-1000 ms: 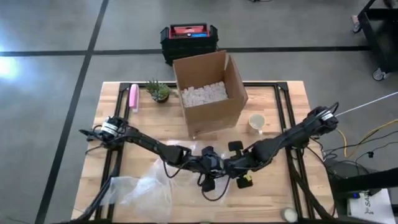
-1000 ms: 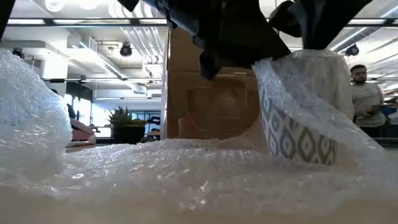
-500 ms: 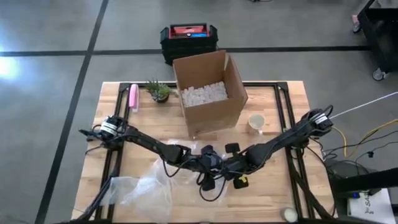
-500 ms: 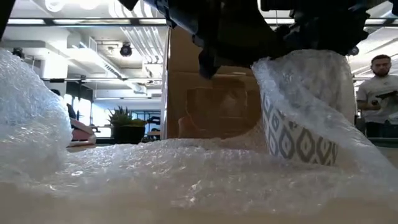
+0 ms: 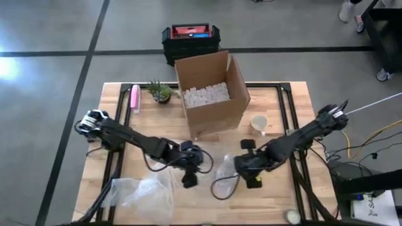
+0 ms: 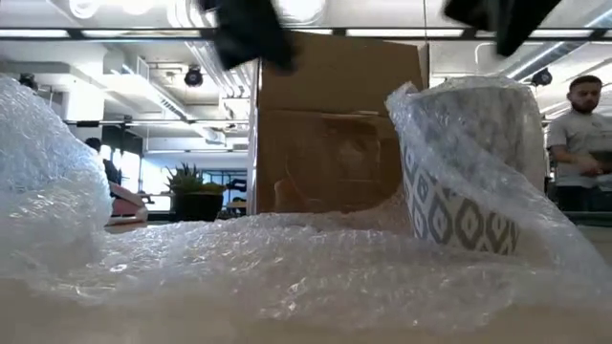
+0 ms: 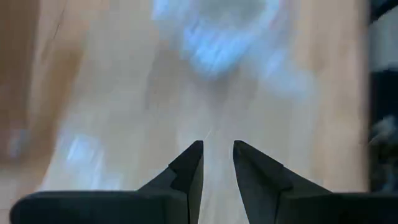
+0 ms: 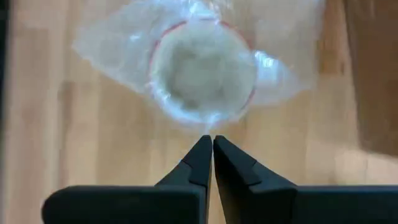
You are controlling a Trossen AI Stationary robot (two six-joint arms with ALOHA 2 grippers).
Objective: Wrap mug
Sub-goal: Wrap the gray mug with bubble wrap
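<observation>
The mug (image 6: 467, 182), white with a grey pattern, stands upright on the table with bubble wrap (image 6: 287, 258) drawn up around it. From above it shows as a wrapped round shape (image 8: 202, 70) near the table's front middle (image 5: 225, 172). The rest of the bubble wrap (image 5: 146, 191) lies spread toward the near left. My left gripper (image 5: 188, 178) hangs left of the mug, its fingers (image 7: 189, 163) slightly open over spread bubble wrap. My right gripper (image 8: 212, 140) is shut, above and just right of the mug (image 5: 245, 174). Neither touches anything.
An open cardboard box (image 5: 210, 94) of packing peanuts stands behind the mug. A cream cup (image 5: 259, 122) sits to its right; a small plant (image 5: 160, 91) and a pink object (image 5: 134, 98) are at the far left. A person (image 6: 577, 143) stands beyond the table.
Both grippers have left the wrapped mug and risen. The left one has gone toward the table's left edge, the right one toward the right edge. The mug stays upright in its wrap where it was.
</observation>
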